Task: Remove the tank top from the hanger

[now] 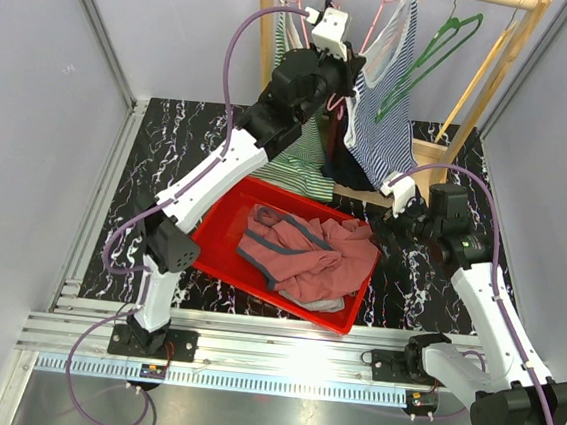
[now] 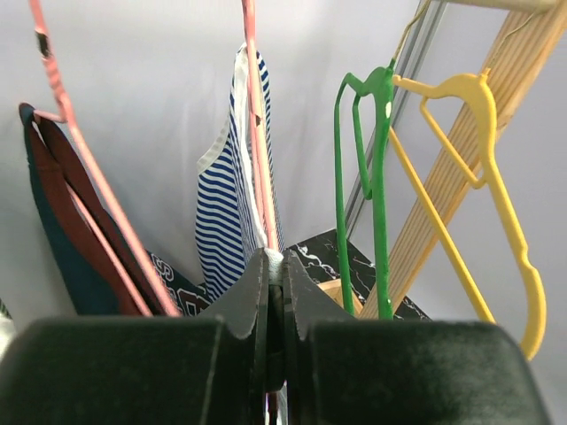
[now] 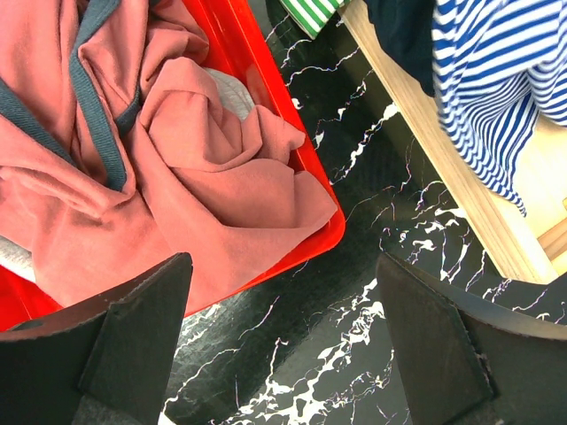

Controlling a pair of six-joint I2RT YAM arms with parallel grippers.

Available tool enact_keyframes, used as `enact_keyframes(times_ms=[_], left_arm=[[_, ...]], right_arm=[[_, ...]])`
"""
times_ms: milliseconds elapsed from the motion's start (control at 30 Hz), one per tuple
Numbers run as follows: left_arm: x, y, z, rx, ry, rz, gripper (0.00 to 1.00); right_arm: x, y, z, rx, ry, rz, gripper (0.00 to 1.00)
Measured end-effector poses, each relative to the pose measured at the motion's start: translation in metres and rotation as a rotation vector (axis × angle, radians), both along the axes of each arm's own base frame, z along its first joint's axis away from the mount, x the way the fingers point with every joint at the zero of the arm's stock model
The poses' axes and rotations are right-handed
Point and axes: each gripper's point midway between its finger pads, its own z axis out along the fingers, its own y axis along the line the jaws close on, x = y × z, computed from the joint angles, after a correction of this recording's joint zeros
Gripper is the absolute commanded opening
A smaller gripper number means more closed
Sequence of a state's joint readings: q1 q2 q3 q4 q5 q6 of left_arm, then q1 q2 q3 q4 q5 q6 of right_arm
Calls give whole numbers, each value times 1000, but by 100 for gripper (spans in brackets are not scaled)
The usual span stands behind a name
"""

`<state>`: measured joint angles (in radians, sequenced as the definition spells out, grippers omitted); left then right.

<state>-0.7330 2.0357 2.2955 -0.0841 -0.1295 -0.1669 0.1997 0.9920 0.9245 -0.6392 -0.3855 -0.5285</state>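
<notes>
Left wrist view: my left gripper (image 2: 275,262) is closed on the pink hanger (image 2: 257,133). The striped tank top (image 2: 226,204) hangs on that hanger. My right gripper (image 3: 283,266) stands wide open and holds nothing, above the table (image 3: 354,354) and beside the bin (image 3: 301,252).

A red plastic tray (image 1: 220,225) sits on the black marbled tabletop (image 1: 169,146), near the middle of its front edge, with a crumpled pink garment (image 1: 305,255) in it. Behind the tray, at the back edge toward the right corner, stands a wooden clothes rack (image 1: 493,87). From its rail hang, left to right, a green-and-white striped garment (image 1: 303,169), a blue-and-white striped tank top (image 1: 382,132) on a thin pink hanger (image 2: 255,133), a green plastic hanger (image 2: 381,177) and a yellow plastic hanger (image 2: 483,97).
</notes>
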Motion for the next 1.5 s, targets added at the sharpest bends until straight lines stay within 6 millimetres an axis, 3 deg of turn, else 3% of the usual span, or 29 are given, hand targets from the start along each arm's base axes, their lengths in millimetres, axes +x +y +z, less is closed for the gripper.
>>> enact_keyframes(times_ms=[267, 533, 833, 1033, 1233, 1500], left_arm=[[-16, 8, 2, 24, -14, -27, 0], [-51, 29, -27, 124, 13, -78, 0], [-91, 61, -46, 186, 9, -120, 0], [-116, 88, -67, 210, 30, -137, 0], [-143, 109, -70, 189, 33, -143, 0], [-180, 137, -105, 234, 83, -162, 0]], right_arm=[[0, 0, 0, 2, -2, 7, 95], [-14, 6, 2, 5, -6, 93, 95], [-32, 14, 6, 19, 7, 190, 96], [-42, 23, 30, 47, -7, 262, 96], [-46, 27, 62, 68, -49, 290, 96], [-36, 29, 93, 166, -17, 156, 92]])
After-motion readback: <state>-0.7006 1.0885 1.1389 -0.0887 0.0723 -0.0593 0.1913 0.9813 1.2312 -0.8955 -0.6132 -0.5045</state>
